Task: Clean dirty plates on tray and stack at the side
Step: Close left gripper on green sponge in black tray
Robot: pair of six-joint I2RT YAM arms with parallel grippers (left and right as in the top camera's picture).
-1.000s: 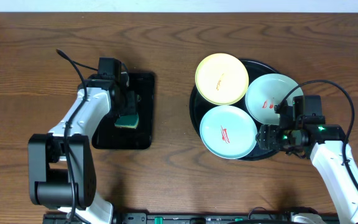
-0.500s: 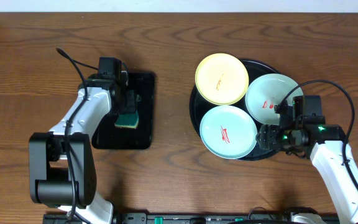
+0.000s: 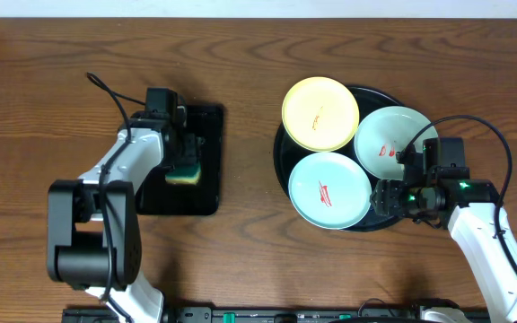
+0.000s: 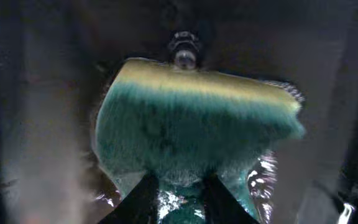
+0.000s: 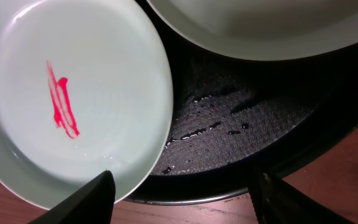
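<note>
While gripping sponge [image 4: 197,124], left claw [image 4: 179,190] pinches.

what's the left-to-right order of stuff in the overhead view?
Left end effector over the sponge on the rectangular tray → yellow plate on the round tray → right end effector.

The left arm reaches forward from its base at the near left edge, its white forearm angled up and to the right, the wrist bent downward. The left gripper [image 3: 185,160] points straight down, its two dark fingers [image 4: 143,198] set close together. The right arm rises from the near right corner, forearm slanting up and left. The right gripper [image 3: 386,197] sits low, its fingers [image 5: 98,198] spread wide apart.
</note>
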